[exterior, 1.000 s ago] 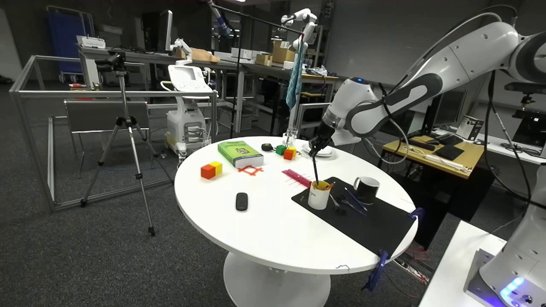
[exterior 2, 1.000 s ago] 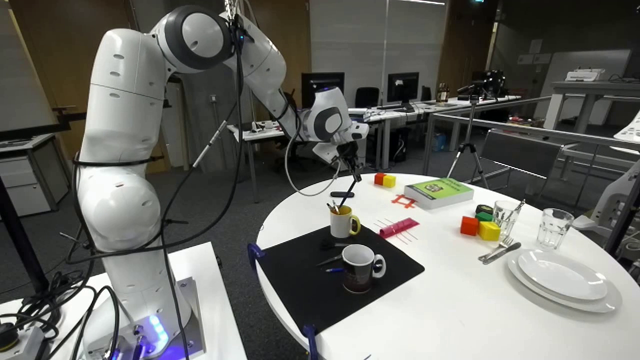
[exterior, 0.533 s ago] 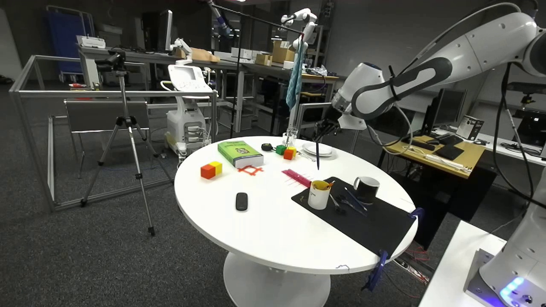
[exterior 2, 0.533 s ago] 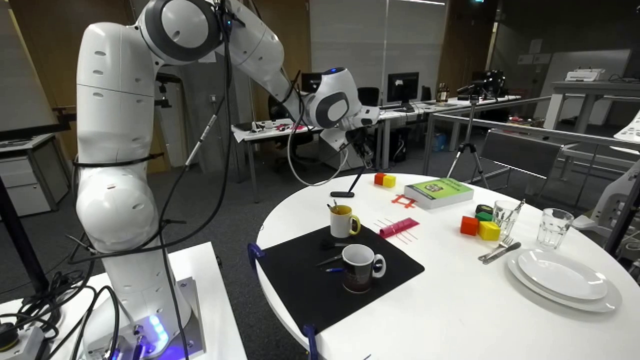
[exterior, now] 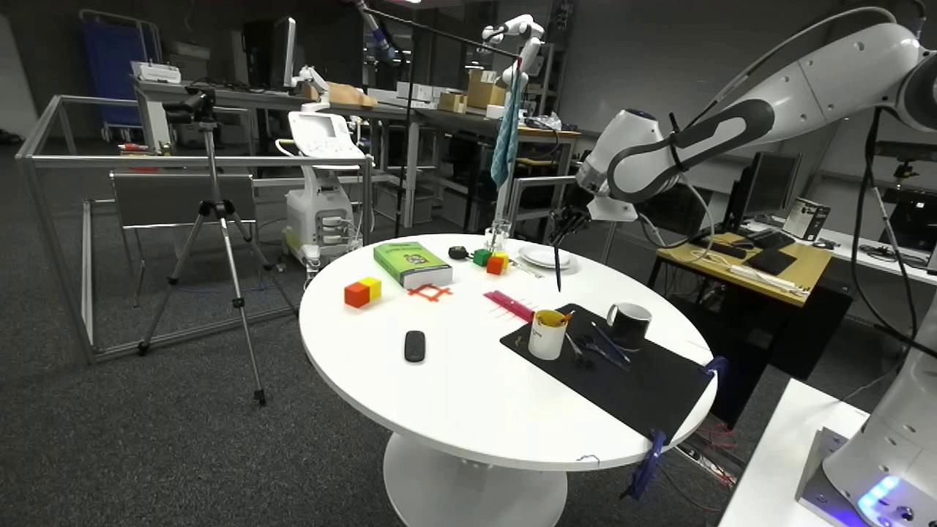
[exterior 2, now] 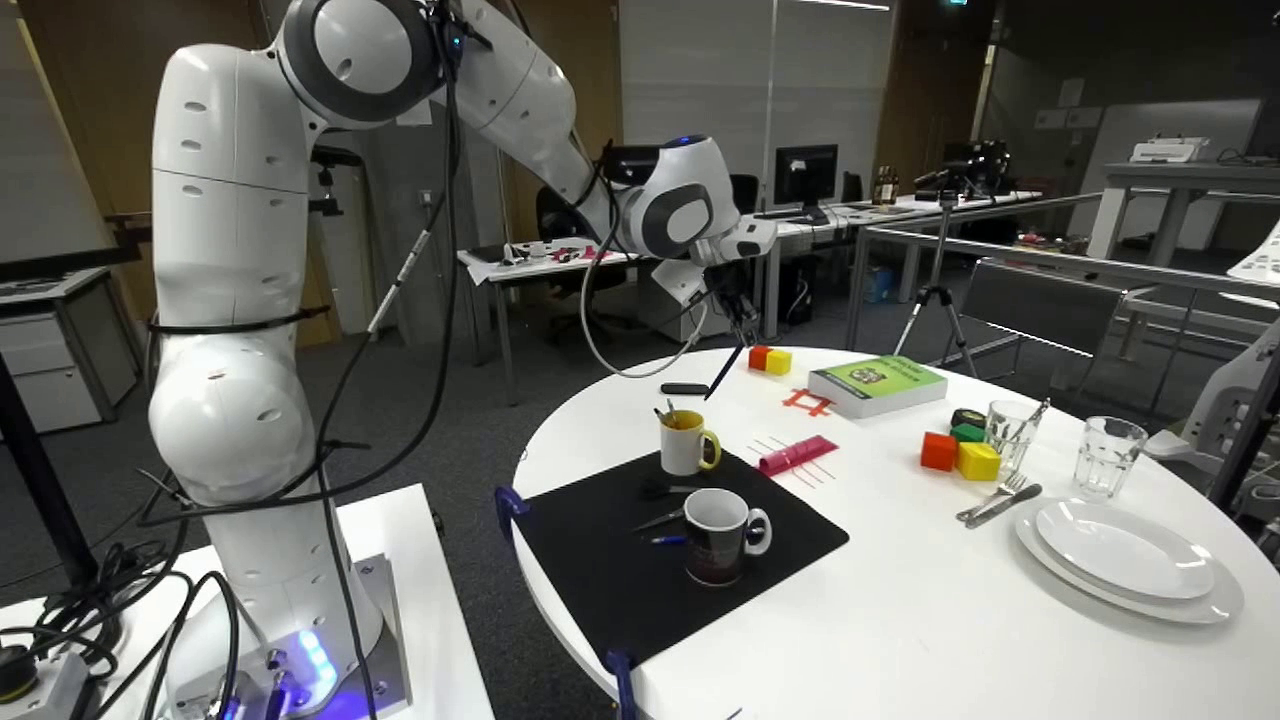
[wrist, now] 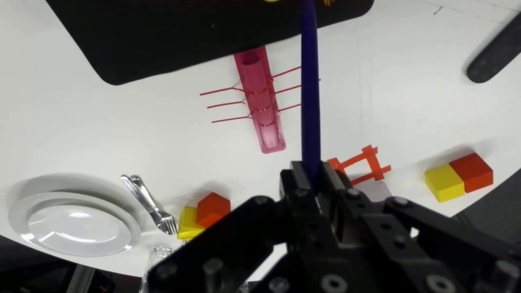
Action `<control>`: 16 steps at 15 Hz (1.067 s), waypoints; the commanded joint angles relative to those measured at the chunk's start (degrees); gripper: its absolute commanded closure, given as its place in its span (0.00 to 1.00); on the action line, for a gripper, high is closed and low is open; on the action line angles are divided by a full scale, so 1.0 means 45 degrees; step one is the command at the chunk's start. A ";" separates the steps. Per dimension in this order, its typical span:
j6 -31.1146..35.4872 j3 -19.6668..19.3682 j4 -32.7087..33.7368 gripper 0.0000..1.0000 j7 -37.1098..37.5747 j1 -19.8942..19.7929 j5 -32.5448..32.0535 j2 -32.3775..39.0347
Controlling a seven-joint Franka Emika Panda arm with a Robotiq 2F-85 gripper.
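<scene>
My gripper (wrist: 312, 175) is shut on a long dark blue pen (wrist: 310, 101), which sticks out from between the fingertips. In both exterior views the gripper (exterior: 558, 238) (exterior 2: 744, 338) is above the white table, and the pen (exterior: 558, 272) (exterior 2: 723, 373) points down, slightly tilted. The pen's tip is apart from the mug. A white mug with a yellow inside (exterior: 547, 342) (exterior 2: 683, 448) stands below on the corner of a black mat (exterior: 637, 395) and holds other pens. A pink grooved holder with thin red strips (wrist: 260, 101) (exterior 2: 798, 455) lies beside the mat.
On the mat are a dark mug (exterior 2: 716, 545), scissors and a blue pen (exterior 2: 668, 540). Around the table are a green book (exterior 2: 877, 383), coloured blocks (exterior 2: 939, 452), orange tape marks (exterior 2: 808, 402), a black oblong object (exterior: 415, 345), glasses (exterior 2: 1108, 455), cutlery and plates (exterior 2: 1130, 560).
The pen was in the white mug a second ago. My gripper has lifted it out and shifted it sideways, away from the mug. The things on the table have not moved.
</scene>
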 commanded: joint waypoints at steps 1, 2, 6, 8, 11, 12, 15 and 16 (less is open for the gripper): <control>-0.1224 -0.0113 0.0476 0.97 -0.0156 -0.0161 -0.0634 0.0210; -0.1705 -0.0162 0.0644 0.97 -0.0190 -0.0147 -0.0888 0.0352; -0.3556 -0.0132 0.1503 0.97 -0.0440 -0.0187 -0.1354 0.1134; -0.4368 -0.0075 0.1990 0.97 -0.0694 -0.0210 -0.1380 0.1591; -0.5604 -0.0137 0.2917 0.97 -0.0950 -0.0121 -0.1725 0.2537; -0.5980 -0.0163 0.3264 0.97 -0.0943 -0.0083 -0.1857 0.2909; -0.6926 -0.0114 0.4088 0.97 -0.1166 -0.0061 -0.2017 0.3810; -0.7163 -0.0114 0.4356 0.97 -0.1220 -0.0041 -0.2085 0.4117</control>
